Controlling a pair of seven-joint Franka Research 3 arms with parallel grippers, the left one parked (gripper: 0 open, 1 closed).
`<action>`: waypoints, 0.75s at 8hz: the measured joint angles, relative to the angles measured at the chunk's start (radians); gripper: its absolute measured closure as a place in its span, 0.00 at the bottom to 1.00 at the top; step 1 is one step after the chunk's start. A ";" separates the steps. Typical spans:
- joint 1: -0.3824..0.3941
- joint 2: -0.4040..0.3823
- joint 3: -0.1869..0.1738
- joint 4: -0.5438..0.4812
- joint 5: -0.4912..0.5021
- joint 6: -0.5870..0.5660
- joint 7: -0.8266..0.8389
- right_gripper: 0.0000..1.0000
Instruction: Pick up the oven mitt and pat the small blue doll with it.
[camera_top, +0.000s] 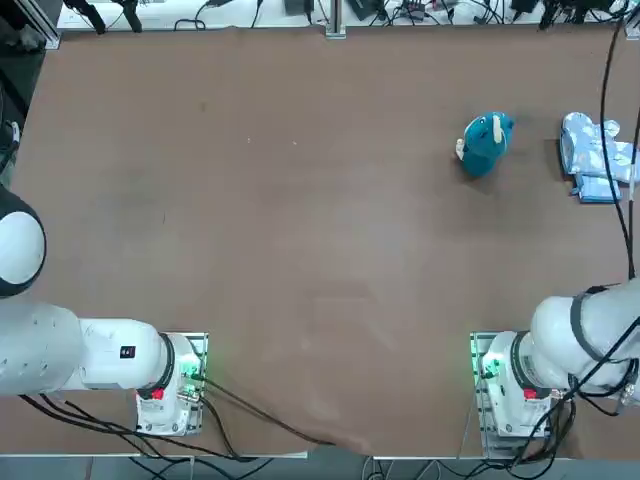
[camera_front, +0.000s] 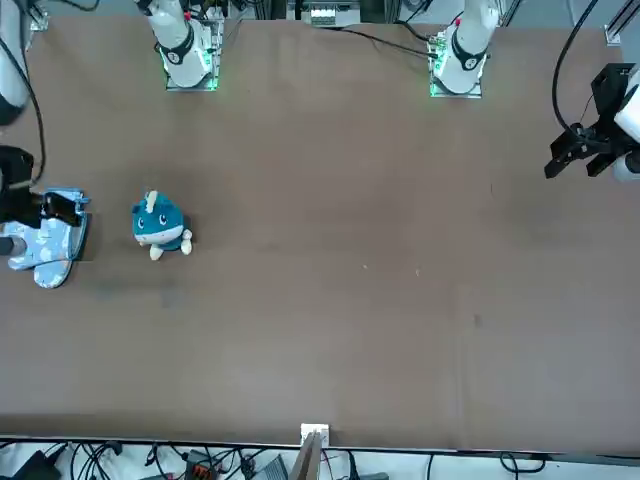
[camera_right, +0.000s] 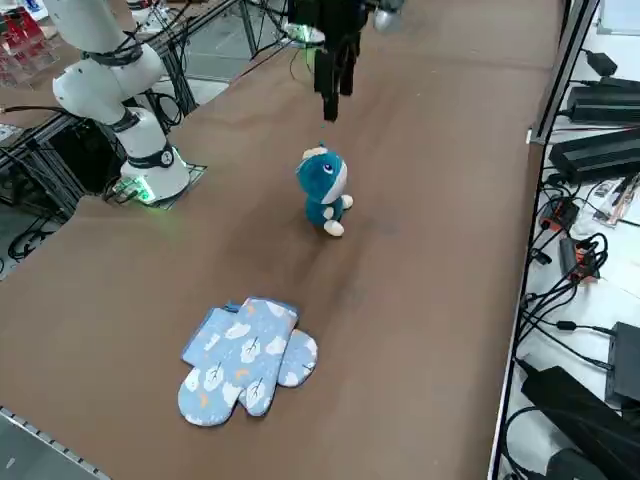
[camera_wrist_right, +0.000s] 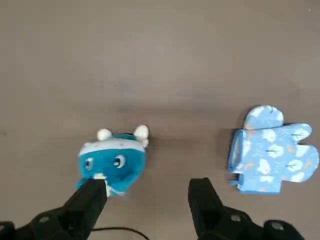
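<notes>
The oven mitt lies flat near the table's far right corner, pale blue with white cloud patches, also clear in the side view. The small blue doll stands a short way to its left, teal with white feet. My right gripper hangs open and empty well above the table. Below it are the doll on one side and the mitt on the other. It touches neither. From the side it shows as a black hand pointing down.
A black cable from the right arm hangs over the mitt's side of the table. Boxes and cables lie along the far edge beyond the table rim. Wide bare tabletop stretches left of the doll.
</notes>
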 joint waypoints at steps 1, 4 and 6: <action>0.012 -0.029 -0.007 0.001 0.027 -0.005 0.000 0.00; 0.241 -0.102 -0.228 -0.016 0.075 -0.048 0.021 0.00; 0.365 -0.145 -0.365 -0.074 0.100 -0.046 0.025 0.00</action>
